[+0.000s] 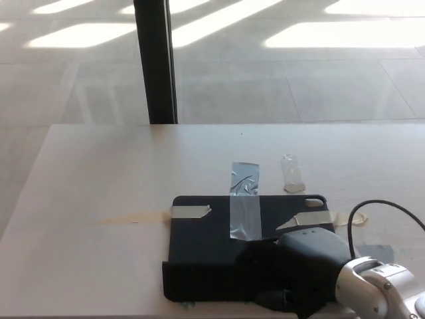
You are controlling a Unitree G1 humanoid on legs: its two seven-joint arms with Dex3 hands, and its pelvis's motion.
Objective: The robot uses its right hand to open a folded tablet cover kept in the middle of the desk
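My right hand (279,276) is sitting down on the near edge of the black tablet cover (206,249), mid-desk (99,173) and taped down with grey tape (244,206). Can't tell whether the fingers are gripping it.

There is 1 black tablet cover (199,246), 1 robot hand (292,279), 1 tabletop (99,173), and 5 pieces of tape on it.
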